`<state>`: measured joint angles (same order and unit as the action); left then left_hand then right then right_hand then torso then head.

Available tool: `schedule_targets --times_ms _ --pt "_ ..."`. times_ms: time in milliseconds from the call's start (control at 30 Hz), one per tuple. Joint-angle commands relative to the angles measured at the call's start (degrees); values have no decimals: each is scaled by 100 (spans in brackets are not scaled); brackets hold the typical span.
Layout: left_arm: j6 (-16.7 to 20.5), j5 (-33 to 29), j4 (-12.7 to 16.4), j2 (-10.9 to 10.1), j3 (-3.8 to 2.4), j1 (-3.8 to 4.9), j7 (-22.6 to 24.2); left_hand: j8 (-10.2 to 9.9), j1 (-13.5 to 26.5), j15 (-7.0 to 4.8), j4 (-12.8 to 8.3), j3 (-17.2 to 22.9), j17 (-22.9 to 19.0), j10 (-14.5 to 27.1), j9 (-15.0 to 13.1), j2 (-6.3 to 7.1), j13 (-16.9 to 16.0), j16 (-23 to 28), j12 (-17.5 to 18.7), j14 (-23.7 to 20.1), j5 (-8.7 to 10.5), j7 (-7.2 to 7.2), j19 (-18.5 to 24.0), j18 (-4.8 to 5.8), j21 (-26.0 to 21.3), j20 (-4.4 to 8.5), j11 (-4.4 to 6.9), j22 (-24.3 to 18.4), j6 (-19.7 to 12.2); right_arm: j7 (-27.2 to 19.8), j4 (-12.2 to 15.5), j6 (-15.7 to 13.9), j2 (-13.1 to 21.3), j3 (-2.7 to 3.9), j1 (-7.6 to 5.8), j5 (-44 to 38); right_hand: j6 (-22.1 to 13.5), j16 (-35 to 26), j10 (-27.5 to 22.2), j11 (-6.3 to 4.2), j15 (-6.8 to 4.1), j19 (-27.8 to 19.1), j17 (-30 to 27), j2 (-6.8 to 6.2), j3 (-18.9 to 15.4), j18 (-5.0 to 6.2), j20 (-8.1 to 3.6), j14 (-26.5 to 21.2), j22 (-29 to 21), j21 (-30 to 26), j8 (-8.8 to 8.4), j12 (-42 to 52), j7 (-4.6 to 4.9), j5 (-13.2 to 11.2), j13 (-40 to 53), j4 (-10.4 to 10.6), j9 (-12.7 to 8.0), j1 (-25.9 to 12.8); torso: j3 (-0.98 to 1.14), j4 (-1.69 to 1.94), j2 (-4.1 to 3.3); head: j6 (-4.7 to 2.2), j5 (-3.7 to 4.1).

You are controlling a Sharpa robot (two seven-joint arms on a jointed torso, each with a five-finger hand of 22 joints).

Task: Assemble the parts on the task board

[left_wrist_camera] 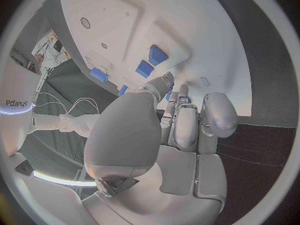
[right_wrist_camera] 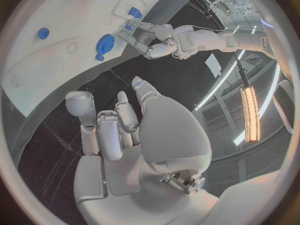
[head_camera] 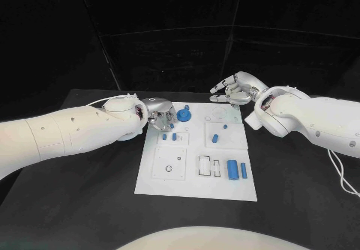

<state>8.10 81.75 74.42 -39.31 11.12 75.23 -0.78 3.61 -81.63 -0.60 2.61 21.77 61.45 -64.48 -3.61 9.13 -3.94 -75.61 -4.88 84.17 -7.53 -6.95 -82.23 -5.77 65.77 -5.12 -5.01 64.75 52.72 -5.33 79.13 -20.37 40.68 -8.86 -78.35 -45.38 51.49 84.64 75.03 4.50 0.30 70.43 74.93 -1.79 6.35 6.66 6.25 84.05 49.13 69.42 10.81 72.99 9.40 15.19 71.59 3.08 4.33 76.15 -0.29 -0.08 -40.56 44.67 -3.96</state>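
A: The black table [head_camera: 90, 177] carries the white task board [head_camera: 196, 182] at its middle, and the room behind is dark.

B: And the parts?

A: A blue gear [head_camera: 185, 114] stands near the board's far left corner. Two small blue blocks [head_camera: 169, 137] lie just below it, a blue peg [head_camera: 215, 138] sits in the middle, and two blue cylinders [head_camera: 237, 169] lie side by side toward the right edge.

B: Where is the left hand [head_camera: 159, 115]?

A: At the board's far left corner, just beside the gear, fingers pointing down at the board. Whether it pinches anything cannot be told from the head view. The left wrist view looks past that hand [left_wrist_camera: 181, 120] to the board with the fingers close together, tips near the two blocks [left_wrist_camera: 150, 62].

B: The right hand [head_camera: 236, 88]?

A: It hangs past the board's far right corner, off the board, fingers curled inward. The right wrist view shows its fingers [right_wrist_camera: 103, 122] bent over bare table with nothing in them, and also the gear [right_wrist_camera: 106, 42] and the left hand [right_wrist_camera: 150, 37] across the board.

B: Open room?

A: Bare table lies on both sides of the board and along its near edge.
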Motion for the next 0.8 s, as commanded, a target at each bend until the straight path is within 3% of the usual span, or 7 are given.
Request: schedule_targets --times_ms 33,133,200,267,367,500,800 --pt "80 -34 19 -46 -4 6 -38 1 32 42 -4 12 -11 47 -8 36 3 28 22 58 5 -7 11 10 -46 -25 -3 -20 -31 -22 -19 19 8 3 -9 -2 13 -19 -23 -24 -46 4 436 53 -25 66 -28 353 -16 -30 23 -19 -10 21 -18 7 -4 11 -3 -2 5 -14 13" --pt "140 -35 41 -116 -6 7 -22 39 34 48 -3 9 -22 62 -25 19 -3 31 18 53 4 -35 24 3 -80 -32 -8 -48 43 41 -62 49 30 3 -9 -91 12 -39 -104 -27 -48 -18 402 60 -12 74 -30 345 -64 -59 29 -109 -11 26 -107 -9 -5 42 3 1 3 -22 21" --pt "206 -80 61 -182 -10 12 10 84 38 48 -2 6 -35 42 -41 6 -14 34 -6 47 4 -53 33 -3 -106 -36 -3 -67 147 95 -94 78 53 3 -9 -235 35 -123 -658 -30 -54 -144 271 74 22 114 -34 307 -306 -206 48 -754 -19 32 -736 -22 -7 87 2 0 4 -33 38" --pt "312 -248 74 -259 -37 21 83 110 38 42 0 10 -32 11 -48 -6 -23 29 -32 48 3 -65 36 -6 -116 -35 7 -73 208 139 -112 110 91 3 -9 -438 71 -356 -1780 -39 -62 -408 -84 79 113 195 -42 201 -799 -518 56 -2194 -21 44 -2054 -32 -13 160 0 0 7 -45 62" --pt "522 -714 103 -402 -87 33 260 178 32 33 -3 29 -75 -24 -65 -23 -33 53 -69 30 0 -103 90 -39 -268 -30 19 -214 353 188 -107 182 172 2 -9 -925 159 -837 -2263 11 -45 -777 -750 26 365 305 -45 17 -1503 -1000 54 -3563 -12 45 -3125 -47 -23 280 2 0 3 -79 134" --pt "804 -1962 149 -613 -116 56 647 253 43 47 -3 43 -720 -59 -72 -24 -42 441 -132 -205 1 -145 347 -159 -887 -36 8 -788 517 287 -49 274 302 1 -6 -1845 386 -1134 -2037 13 -28 -885 -1080 -126 744 348 -31 -14 -1796 -1239 82 -4737 -12 -52 -4214 -189 -20 465 7 -11 4 -117 238" --pt "948 -4972 532 -1044 -113 67 1610 286 45 51 -19 30 -2099 -277 -45 -46 -109 1386 -412 -880 6 -176 1094 -438 -2487 -55 26 -2181 631 819 169 378 498 0 143 -3891 570 -1216 -1759 37 -27 -750 -1096 -346 1046 323 -34 55 -1721 -1211 -67 -5425 -41 -159 -5033 -267 -43 412 3 1 5 -163 335"
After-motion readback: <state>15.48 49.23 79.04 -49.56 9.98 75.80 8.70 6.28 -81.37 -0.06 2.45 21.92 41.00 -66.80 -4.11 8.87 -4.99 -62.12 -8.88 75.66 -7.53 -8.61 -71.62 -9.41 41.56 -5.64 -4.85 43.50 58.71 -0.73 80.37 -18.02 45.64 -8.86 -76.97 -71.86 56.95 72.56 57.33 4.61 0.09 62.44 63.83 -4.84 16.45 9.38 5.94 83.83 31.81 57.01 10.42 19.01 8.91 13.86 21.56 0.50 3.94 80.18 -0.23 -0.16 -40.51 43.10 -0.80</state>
